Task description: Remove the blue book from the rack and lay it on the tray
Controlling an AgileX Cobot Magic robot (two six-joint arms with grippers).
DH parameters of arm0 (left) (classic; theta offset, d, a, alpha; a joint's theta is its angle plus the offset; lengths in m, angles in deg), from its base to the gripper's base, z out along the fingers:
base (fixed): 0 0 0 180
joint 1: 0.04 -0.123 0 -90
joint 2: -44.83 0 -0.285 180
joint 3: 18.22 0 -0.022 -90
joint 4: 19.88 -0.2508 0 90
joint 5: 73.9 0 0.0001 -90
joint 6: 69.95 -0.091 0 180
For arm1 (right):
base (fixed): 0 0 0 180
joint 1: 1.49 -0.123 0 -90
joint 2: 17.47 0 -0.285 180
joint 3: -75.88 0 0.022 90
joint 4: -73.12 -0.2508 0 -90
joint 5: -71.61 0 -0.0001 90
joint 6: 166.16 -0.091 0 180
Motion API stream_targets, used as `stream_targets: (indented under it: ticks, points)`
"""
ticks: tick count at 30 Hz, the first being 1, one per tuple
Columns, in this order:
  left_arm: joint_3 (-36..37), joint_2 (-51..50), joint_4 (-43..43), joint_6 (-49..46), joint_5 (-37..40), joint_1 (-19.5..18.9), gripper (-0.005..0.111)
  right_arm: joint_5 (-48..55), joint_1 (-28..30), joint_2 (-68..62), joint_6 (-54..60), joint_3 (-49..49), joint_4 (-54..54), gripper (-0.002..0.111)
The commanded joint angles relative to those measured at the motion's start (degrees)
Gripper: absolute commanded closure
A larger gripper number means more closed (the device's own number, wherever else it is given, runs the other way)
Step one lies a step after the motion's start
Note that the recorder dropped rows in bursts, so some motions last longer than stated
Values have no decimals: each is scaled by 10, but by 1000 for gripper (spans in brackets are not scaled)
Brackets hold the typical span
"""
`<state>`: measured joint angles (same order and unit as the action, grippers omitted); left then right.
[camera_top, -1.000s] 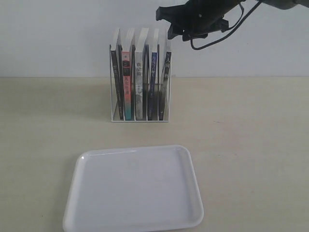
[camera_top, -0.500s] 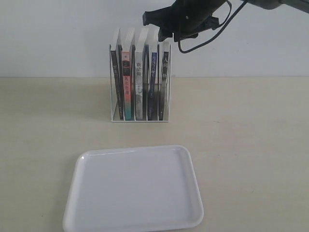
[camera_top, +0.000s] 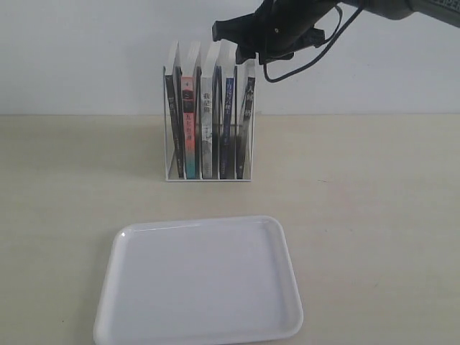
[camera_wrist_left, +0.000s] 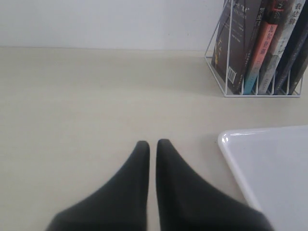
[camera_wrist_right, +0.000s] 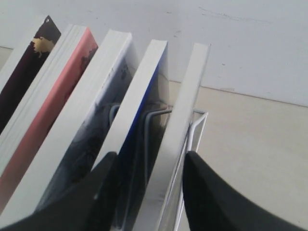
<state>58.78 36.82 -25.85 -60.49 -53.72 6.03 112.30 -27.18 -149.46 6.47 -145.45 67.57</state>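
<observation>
The blue book [camera_top: 227, 122] stands upright in the white wire rack [camera_top: 208, 178], fourth from the left, between a grey-white book and a black one. From above its white page edge [camera_wrist_right: 139, 98] shows, with blue cover beside it. My right gripper [camera_top: 241, 42] hovers open just over the book tops. In the right wrist view the right gripper [camera_wrist_right: 150, 155] spans only the last black book; one finger [camera_wrist_right: 103, 185] is beside the blue book, the other past the rack wire [camera_wrist_right: 197, 126]. The tray [camera_top: 198, 287] lies in front. My left gripper [camera_wrist_left: 151, 143] is shut over bare table.
A black book [camera_top: 171, 122], a red-and-teal book [camera_top: 188, 126] and a grey-white book [camera_top: 207, 126] fill the other slots. A white wall stands close behind the rack. The tray's corner [camera_wrist_left: 274, 163] lies beside the left gripper.
My right gripper has moved left over the rack's right end and dropped slightly toward the book tops. The books, tray and left gripper have not moved.
</observation>
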Motion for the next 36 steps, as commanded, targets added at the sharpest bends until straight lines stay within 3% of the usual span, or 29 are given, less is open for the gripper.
stream_targets:
  ticks: [1,36]
  points:
    - [2,2,-1,-1,-4,-1,102,-8,-1,1,-3,-4,3,67]
    - [2,2,-1,-1,-4,-1,102,7,-1,-3,-15,-4,3,67]
